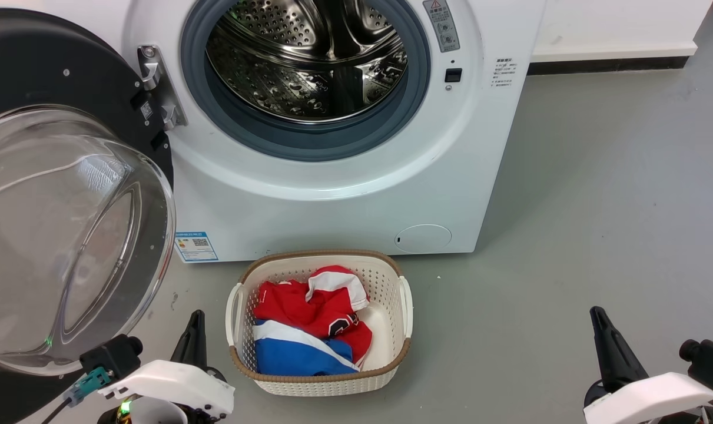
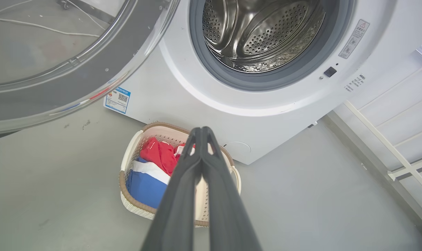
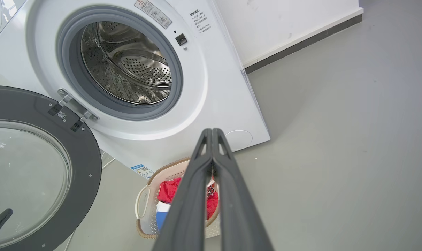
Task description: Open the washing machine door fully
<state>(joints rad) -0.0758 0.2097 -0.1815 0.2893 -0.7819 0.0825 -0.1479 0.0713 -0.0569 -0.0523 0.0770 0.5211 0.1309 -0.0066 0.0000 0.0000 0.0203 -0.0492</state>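
The washing machine [image 1: 356, 194] is a white front loader whose grey-ringed steel drum [image 1: 306, 65] stands uncovered. Its black round washing machine door [image 1: 56, 76] is swung wide to the left on a metal hinge [image 1: 156, 88], the clear glass bowl [image 1: 68, 235] bulging toward me. My left gripper [image 1: 195, 321] sits low at the bottom left, just right of the glass, fingers pressed together on nothing, touching nothing. At the lower right my right gripper [image 1: 597, 318] hangs over bare floor, also shut and empty. Both wrist views show the fingertips [image 2: 201, 130] [image 3: 211, 131] closed, with the door [image 2: 75, 69] [image 3: 33, 164] at left.
A cream laundry basket [image 1: 391, 365] holding red, white and blue clothes stands on the grey floor right before the machine, between my grippers. A white wall with a dark skirting [image 1: 609, 62] runs behind at the right. White rails [image 2: 388, 150] show right of the machine.
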